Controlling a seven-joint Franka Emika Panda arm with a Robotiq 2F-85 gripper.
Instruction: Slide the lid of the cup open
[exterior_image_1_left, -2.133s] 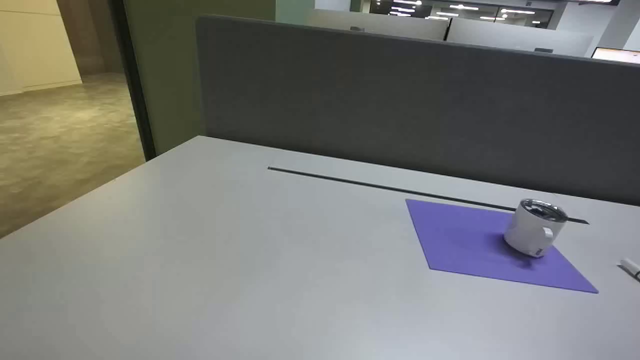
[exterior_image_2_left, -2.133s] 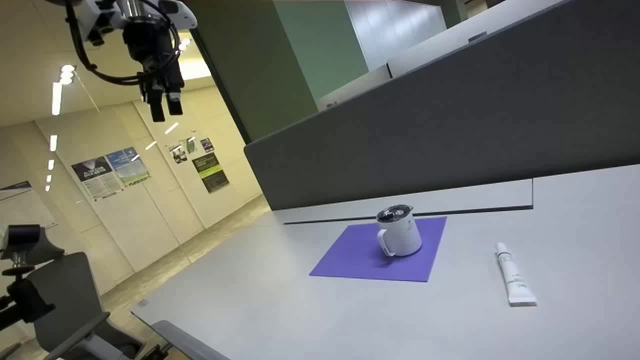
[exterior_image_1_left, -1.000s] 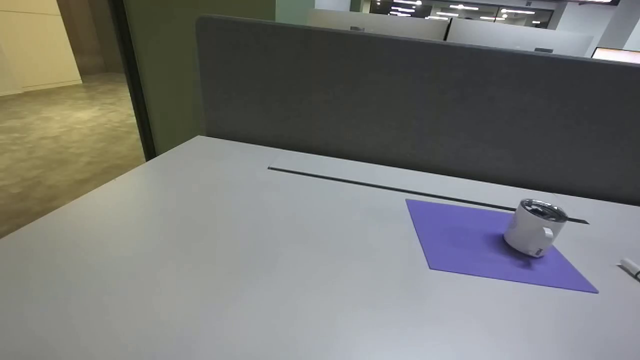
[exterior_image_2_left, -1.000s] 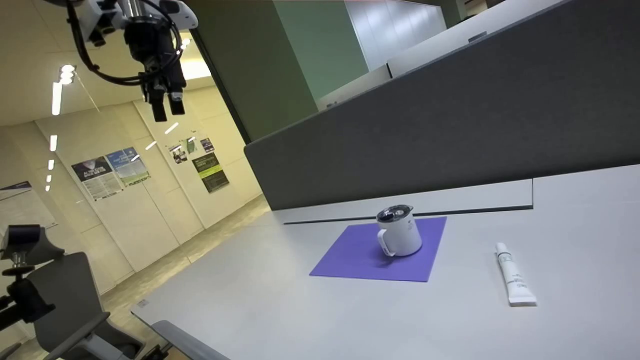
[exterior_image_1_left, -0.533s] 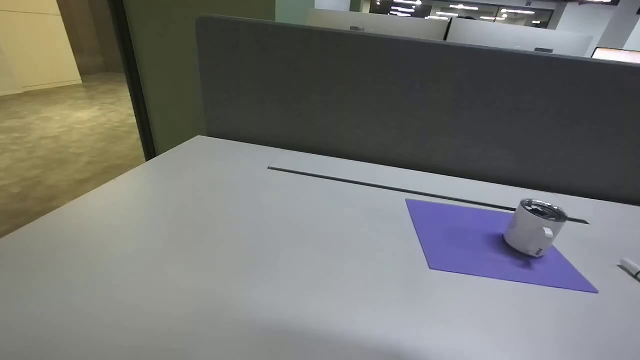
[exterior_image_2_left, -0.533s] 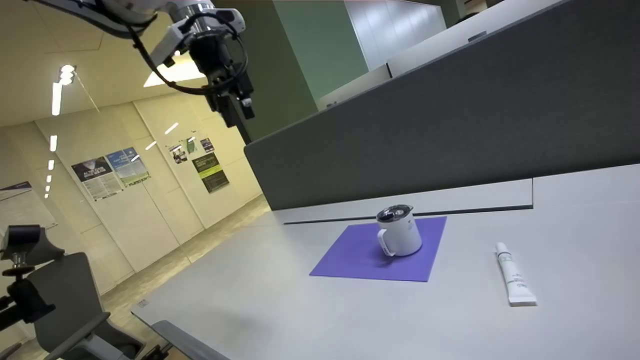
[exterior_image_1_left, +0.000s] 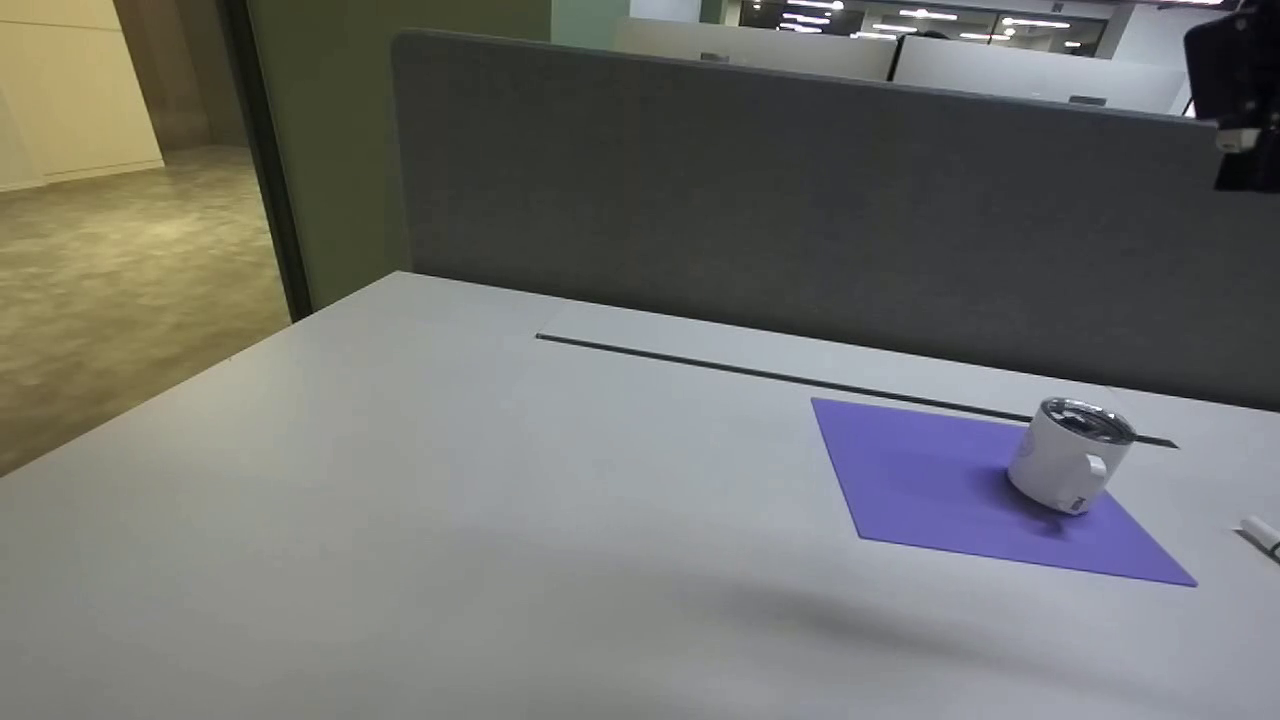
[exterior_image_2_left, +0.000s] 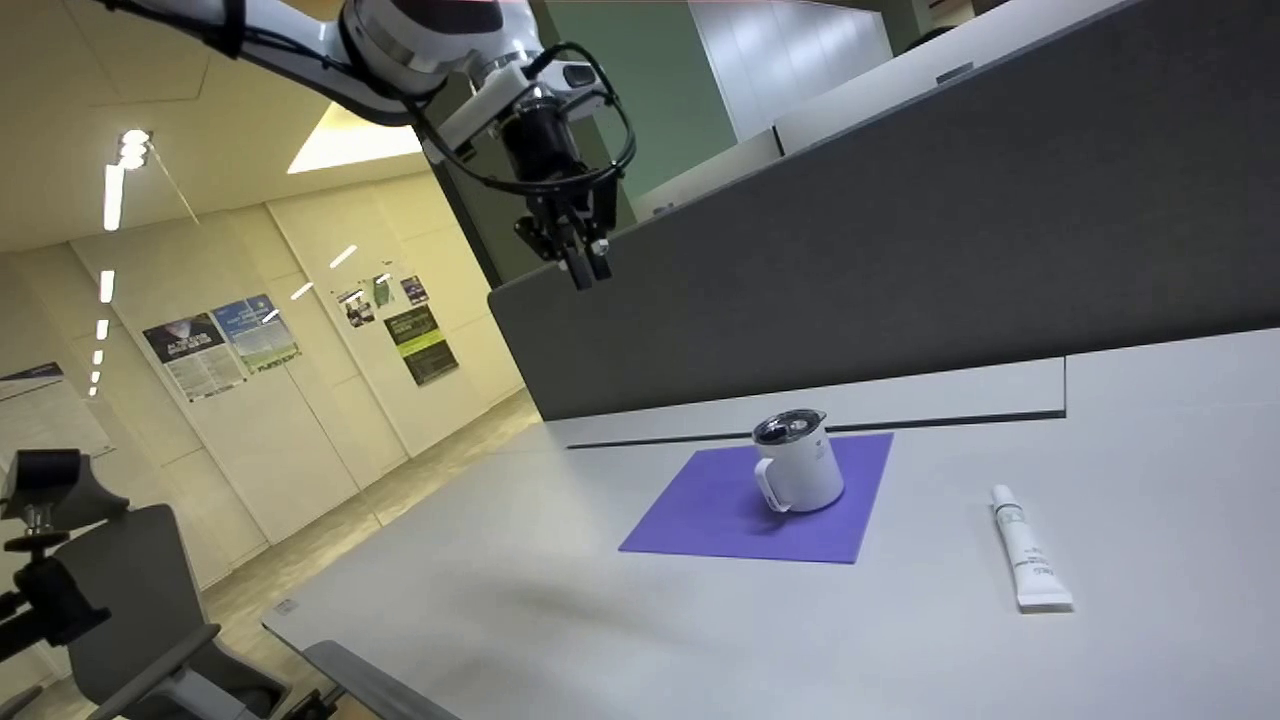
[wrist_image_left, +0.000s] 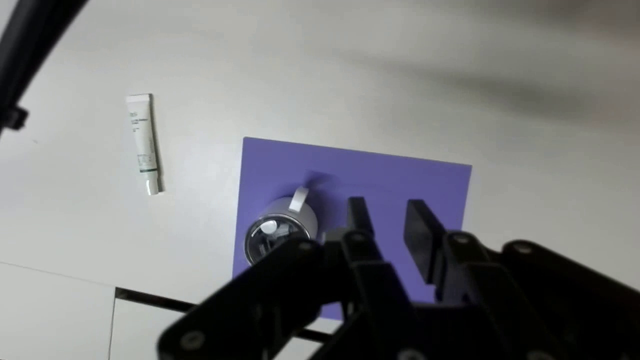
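The white cup (exterior_image_2_left: 808, 474) stands upright on the purple mat (exterior_image_2_left: 690, 525), its handle on the side. Its dark, shiny lid (exterior_image_2_left: 788, 427) sits on top; the lid (exterior_image_1_left: 1088, 420) also shows in an exterior view. From the wrist, the cup (wrist_image_left: 306, 220) is left of the fingers and one finger linkage covers part of the lid (wrist_image_left: 261, 246). My gripper (exterior_image_2_left: 590, 279) hangs high above the table, well apart from the cup. Between the fingertips of the gripper (wrist_image_left: 386, 202) a narrowed gap remains, with only the mat seen through it.
A white tube (exterior_image_2_left: 1030, 555) lies on the table beside the mat. Behind the mat a dark slot (exterior_image_1_left: 780, 376) runs along the tabletop, and a tall grey partition (exterior_image_1_left: 800, 220) rises at the table's back edge.
The arm has swung from the upper left toward the cup and dropped somewhat, entering an exterior view at the upper right. The jaws have drawn closer together. Cup and mat have stayed put.
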